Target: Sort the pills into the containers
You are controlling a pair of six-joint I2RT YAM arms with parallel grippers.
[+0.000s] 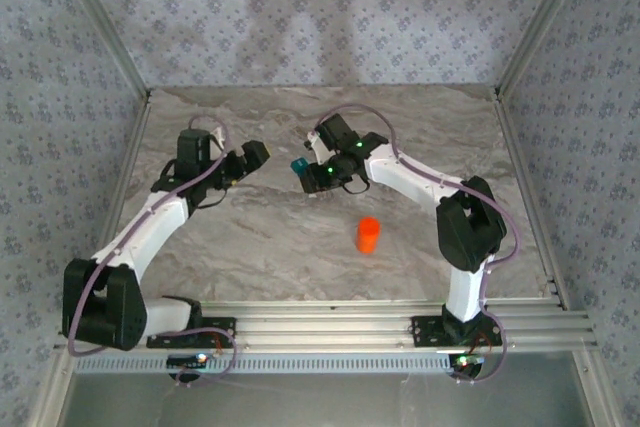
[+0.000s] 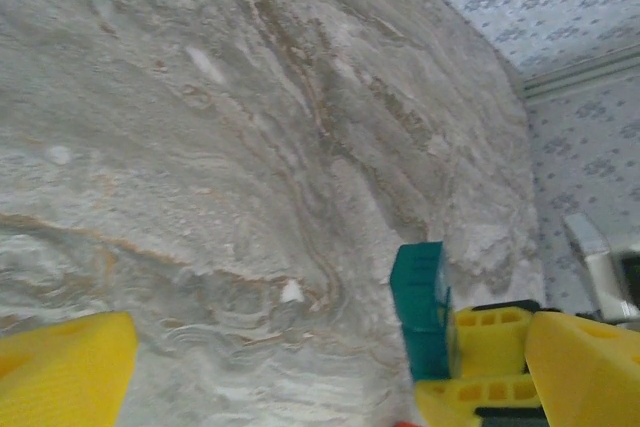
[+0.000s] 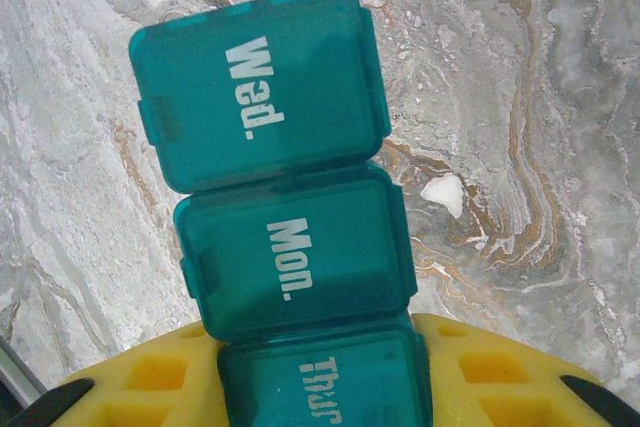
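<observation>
The marbled table (image 1: 300, 247) spreads under the box (image 3: 290, 247) on every side, and patterned walls (image 1: 300, 7) stand behind the box and to both sides of it. A metal rail (image 1: 330, 322) runs along the table's near edge, well on the near side of the box.

The left arm (image 1: 150, 232) reaches up from the near left and ends left of the box. The right arm (image 1: 420, 182) comes in from the box's right.

The left gripper (image 1: 252, 155) hangs left of the box and apart from it, with its yellow fingers (image 2: 60, 372) spread wide and nothing between them. The right gripper (image 1: 314, 173) is clenched on the box, its yellow pads (image 3: 480, 367) clamping the end compartment.

The orange bottle (image 1: 368, 235) stands upright with its cap on, nearer the rail than the box and a little to the box's right, well apart from it.

The box is a teal strip of three joined compartments marked Wed., Mon. and Thur. All three lids are down. The Thur. end sits in the right gripper, and the Wed. end sticks out past the pads. From the left wrist it looks end-on. It is held up clear of the table.

A small white bit (image 3: 443, 194) lies on the table just right of the Mon. compartment in the right wrist view. Whether it is a pill cannot be told.
</observation>
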